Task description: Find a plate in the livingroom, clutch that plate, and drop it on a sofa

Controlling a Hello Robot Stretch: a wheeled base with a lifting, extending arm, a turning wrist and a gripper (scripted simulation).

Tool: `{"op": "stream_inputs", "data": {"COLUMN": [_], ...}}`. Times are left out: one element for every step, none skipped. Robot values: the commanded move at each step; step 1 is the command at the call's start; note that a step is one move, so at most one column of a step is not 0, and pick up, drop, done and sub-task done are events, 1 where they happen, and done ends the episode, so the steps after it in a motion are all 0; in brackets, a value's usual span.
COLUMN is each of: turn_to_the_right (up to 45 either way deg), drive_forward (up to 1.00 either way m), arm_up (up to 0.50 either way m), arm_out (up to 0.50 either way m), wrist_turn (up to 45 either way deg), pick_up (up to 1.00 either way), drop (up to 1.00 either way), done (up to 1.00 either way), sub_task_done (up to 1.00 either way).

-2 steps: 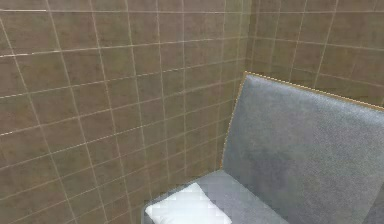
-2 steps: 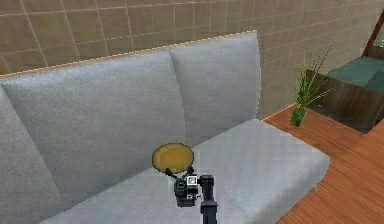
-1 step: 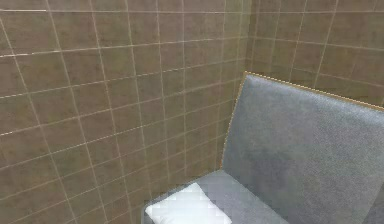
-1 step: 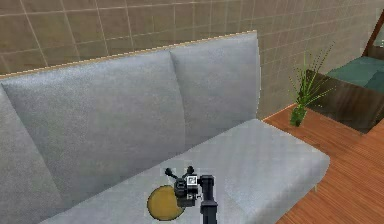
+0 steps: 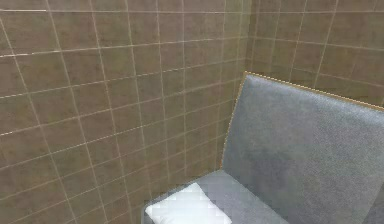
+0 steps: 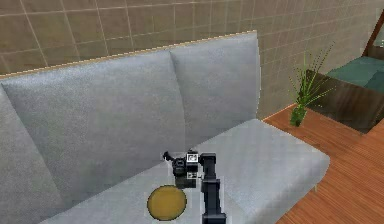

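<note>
A grey sofa (image 6: 110, 110) with a tall back and a wide seat spans most of the arm side view. Its end also rises at the forward view's right as a grey sofa (image 5: 300, 150). A round tan plate (image 6: 167, 202) lies flat on the seat near the bottom edge. The dark arm (image 6: 211, 195) rises from the bottom edge beside the plate. At its far end, just above the plate's upper right rim, stands my gripper (image 6: 170, 160). I cannot tell whether it holds anything.
A brown tiled wall (image 5: 100, 100) stands close ahead and also runs behind the sofa. Past the sofa's far end are a green potted plant (image 6: 305, 92), a dark cabinet with a green top (image 6: 360, 85) and wooden floor (image 6: 350, 175).
</note>
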Motion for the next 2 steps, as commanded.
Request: {"op": "stream_inputs", "data": {"turn_to_the_right": [0.0,0.0], "drive_forward": [0.00,0.00], "arm_up": [0.00,0.00], "arm_out": [-0.08,0.00], "wrist_turn": [0.0,0.0], "pick_up": [0.00,0.00], "drop": [0.00,0.00], "done": [0.00,1.00], "sub_task_done": [0.00,0.00]}}
